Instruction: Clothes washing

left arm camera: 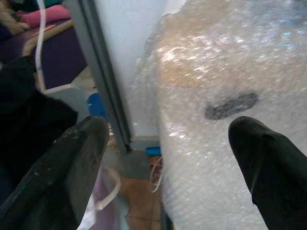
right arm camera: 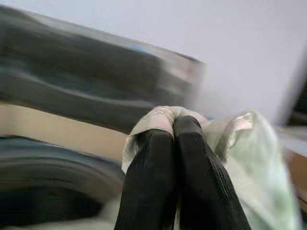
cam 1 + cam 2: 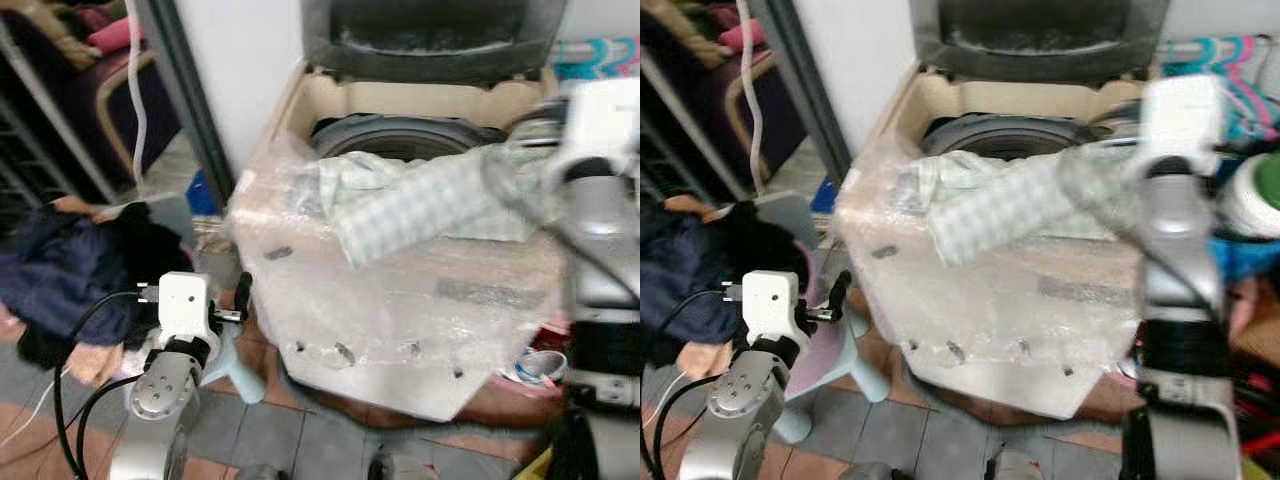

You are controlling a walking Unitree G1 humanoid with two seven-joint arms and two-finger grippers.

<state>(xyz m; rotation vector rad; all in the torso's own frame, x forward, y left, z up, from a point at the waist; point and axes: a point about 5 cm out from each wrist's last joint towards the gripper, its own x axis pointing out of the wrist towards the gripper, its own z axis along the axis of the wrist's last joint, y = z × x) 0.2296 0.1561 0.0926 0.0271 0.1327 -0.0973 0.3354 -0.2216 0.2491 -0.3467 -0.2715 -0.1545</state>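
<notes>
The right gripper [image 2: 173, 125] pinches a pale checked cloth [image 3: 420, 205] above the washing machine [image 3: 400, 300]. The left gripper [image 1: 168, 139] hangs open beside it.

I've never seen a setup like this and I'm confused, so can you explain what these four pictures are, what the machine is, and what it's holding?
This is a humanoid robot with two silver arms doing laundry. Two pictures come from cameras in its head, looking down; the other two come from cameras on each wrist, looking along the black fingers. In front of it stands a top-loading washing machine with its lid up, its front wrapped in bubble wrap. A pale green checked cloth is draped over the front edge of the drum opening. The right end effector is closed on a fold of that cloth. The left end effector is open, low beside the wrapped machine, holding nothing. To the robot's left lies a pile of dark clothes.
</notes>
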